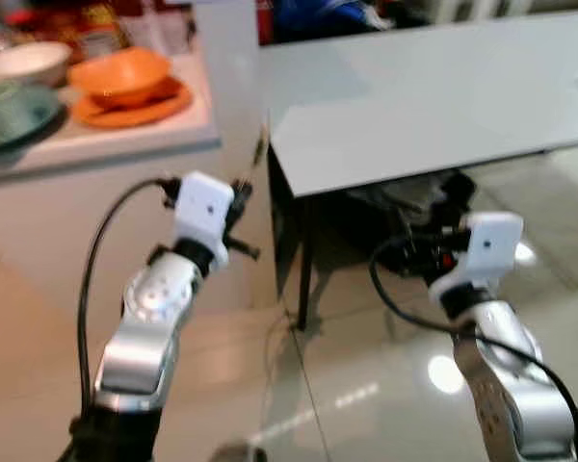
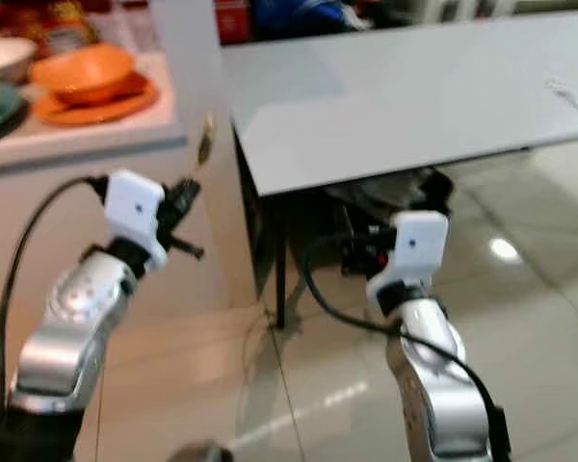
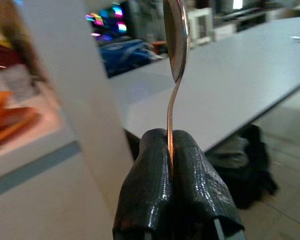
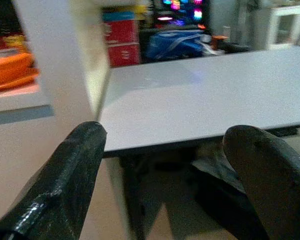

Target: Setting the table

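Your left gripper (image 3: 171,150) has its jaws pressed tight together on the thin handle of a spoon (image 3: 175,45), which stands up from the black fingers (image 3: 145,185) with its bowl at the top, turned edge-on to the wrist camera. From the head views, that arm is raised in front of a white pillar (image 1: 226,58), short of the near corner of the grey desk (image 1: 433,106), and the spoon (image 2: 205,141) shows as a small glint above the gripper, just off the desk's corner.

Your right gripper (image 4: 165,165) has its jaws spread wide with nothing between them; the two fingers (image 4: 65,175) frame the desk's near edge and the dark space beneath it. That arm is held about as high, in front of the desk and above the level of its top.

To the robot's left, a white counter (image 1: 125,140) carries an orange bowl (image 1: 120,72) on an orange plate (image 1: 130,108), a white bowl (image 1: 29,60) and a greenish plate (image 1: 14,114) (all somewhat blurred). A small pale object (image 2: 568,94) lies far along the desk; you cannot tell what it is. A dark bag (image 1: 405,207) sits on the glossy tiled floor (image 1: 366,385) under the desk.
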Available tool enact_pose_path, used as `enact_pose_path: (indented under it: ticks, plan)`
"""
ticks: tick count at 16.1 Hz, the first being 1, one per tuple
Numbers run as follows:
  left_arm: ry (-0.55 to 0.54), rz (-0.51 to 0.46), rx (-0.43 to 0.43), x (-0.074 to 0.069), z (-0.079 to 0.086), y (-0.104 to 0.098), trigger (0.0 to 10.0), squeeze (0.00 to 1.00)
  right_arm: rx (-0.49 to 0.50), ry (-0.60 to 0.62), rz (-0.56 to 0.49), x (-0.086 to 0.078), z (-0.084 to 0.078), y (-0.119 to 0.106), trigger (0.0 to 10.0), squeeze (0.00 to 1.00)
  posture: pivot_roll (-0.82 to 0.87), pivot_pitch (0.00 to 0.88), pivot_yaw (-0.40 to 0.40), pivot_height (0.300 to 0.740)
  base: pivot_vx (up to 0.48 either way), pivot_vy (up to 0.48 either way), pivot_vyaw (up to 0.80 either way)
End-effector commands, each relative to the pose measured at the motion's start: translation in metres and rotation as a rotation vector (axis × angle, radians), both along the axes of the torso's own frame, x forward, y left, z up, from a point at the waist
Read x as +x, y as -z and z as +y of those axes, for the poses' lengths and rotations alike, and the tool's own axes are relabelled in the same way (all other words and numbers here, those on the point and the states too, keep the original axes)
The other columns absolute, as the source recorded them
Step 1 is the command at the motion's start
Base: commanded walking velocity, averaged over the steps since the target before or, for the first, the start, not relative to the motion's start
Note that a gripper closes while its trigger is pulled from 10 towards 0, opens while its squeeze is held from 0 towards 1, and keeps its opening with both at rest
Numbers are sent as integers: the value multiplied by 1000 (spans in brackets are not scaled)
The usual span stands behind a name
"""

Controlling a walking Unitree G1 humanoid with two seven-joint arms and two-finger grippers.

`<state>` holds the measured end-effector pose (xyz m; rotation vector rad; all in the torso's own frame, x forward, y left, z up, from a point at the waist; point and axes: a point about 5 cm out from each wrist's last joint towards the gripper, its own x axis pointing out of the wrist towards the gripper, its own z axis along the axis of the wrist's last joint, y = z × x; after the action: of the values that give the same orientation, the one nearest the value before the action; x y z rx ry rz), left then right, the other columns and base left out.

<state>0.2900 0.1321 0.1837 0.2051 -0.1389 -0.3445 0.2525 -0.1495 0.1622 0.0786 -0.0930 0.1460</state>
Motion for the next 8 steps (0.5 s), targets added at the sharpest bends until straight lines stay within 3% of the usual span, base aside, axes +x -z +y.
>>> enact_pose_path:
  ticks: [1,2,3,8]
  plan:
    - [-47,10,12,2,8,1,10000,0,-1,8,-2,2,2,-1,10000,0,84,63,40,740,0,-480,800]
    - [-70,24,20,3,10,3,10000,0,-5,34,8,3,0,0,10000,0,83,63,40,740,0,-480,800]
    - [-108,67,-31,8,15,6,10000,0,-29,67,39,5,-3,3,10000,0,72,65,43,740,0,0,0]
    - [-131,41,-69,13,14,2,10000,0,-66,77,-4,10,-6,-8,10000,0,47,70,40,740,0,0,0]
